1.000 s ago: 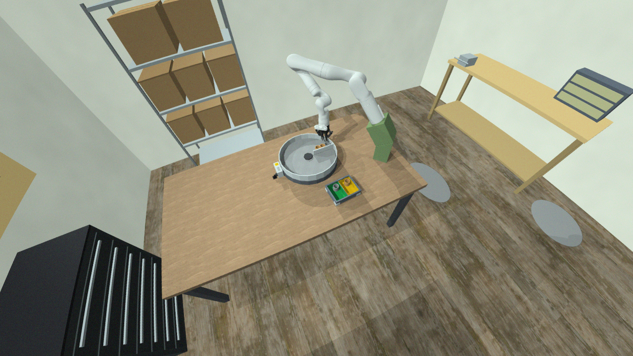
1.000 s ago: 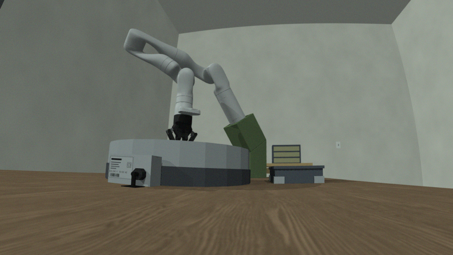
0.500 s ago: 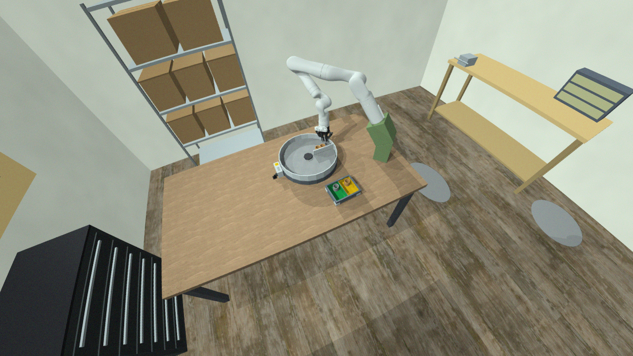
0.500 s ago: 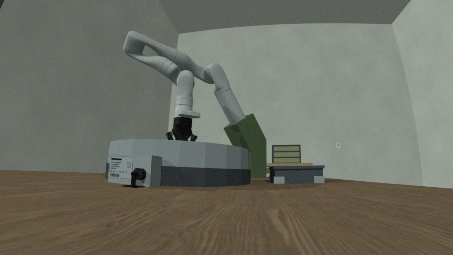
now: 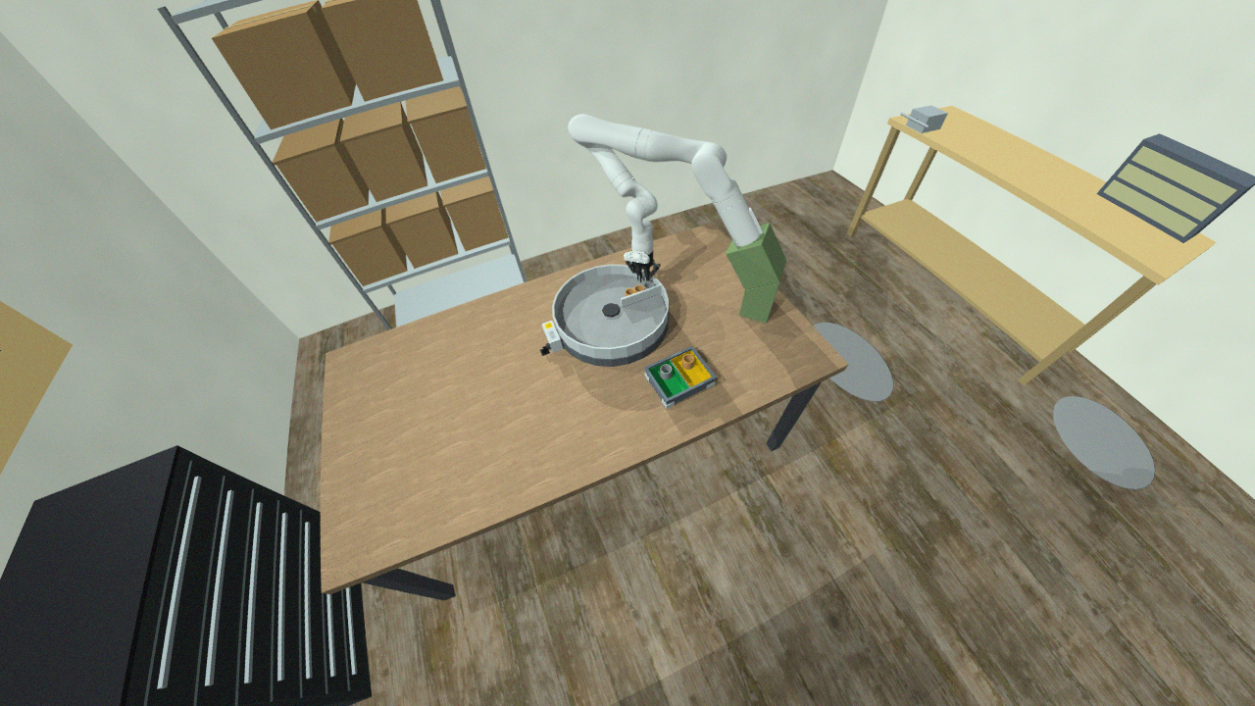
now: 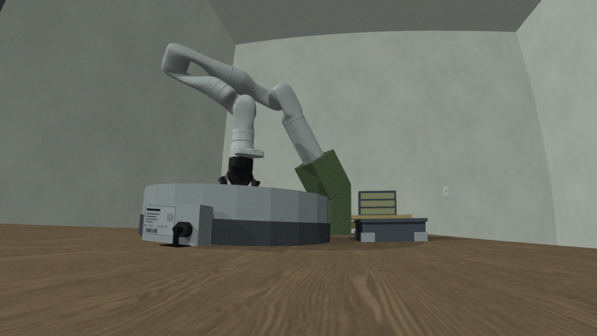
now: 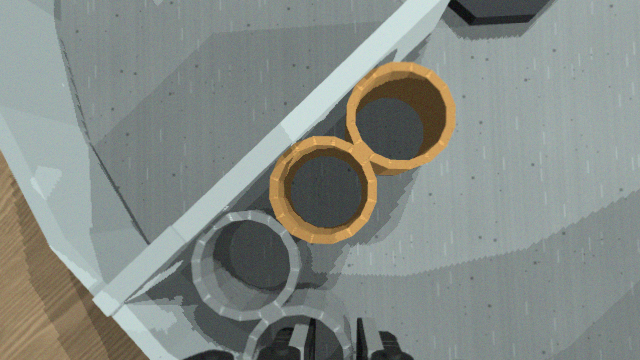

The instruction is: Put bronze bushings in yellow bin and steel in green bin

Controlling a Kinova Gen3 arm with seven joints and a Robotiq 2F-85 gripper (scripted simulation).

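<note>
Pale walls (image 5: pixel 527 70) (image 6: pixel 375 104) and a dark wood floor (image 5: pixel 745 571) around the turntable (image 5: pixel 587 328) (image 6: pixel 250 204) (image 7: pixel 500 150). Beyond it, in the top view, a shelf rack (image 5: pixel 210 78) with cardboard boxes (image 5: pixel 390 149). Under it, a wooden table (image 5: pixel 474 438) (image 6: pixel 292 292) (image 7: pixel 30 240).

Inside the turntable, a straight pale bar (image 5: pixel 642 295) (image 7: pixel 227 185) running from near the dark hub (image 5: pixel 610 310) (image 7: pixel 495 10) out to the wall. Lined up beside that bar, all upright: two bronze bushings, one nearer the hub (image 7: pixel 450 110), one farther out (image 7: pixel 372 190), touching each other; then a steel bushing (image 7: pixel 295 260), and a second steel one (image 7: pixel 327 316) touching it, partly cut off below.

At the wall side of the turntable, the gripper (image 5: pixel 644 277) (image 6: pixel 239 177) (image 7: pixel 335 341), pointing down over the second steel one. Fingers slightly parted, most of the way closed, gripping nothing; seen from above, straddling part of the rim.

Near the turntable, on the table, a green bin (image 5: pixel 671 383) with one steel bushing (image 5: pixel 666 370) and, adjoining, a yellow bin (image 5: pixel 700 373) with one bronze bushing (image 5: pixel 687 360).
</note>
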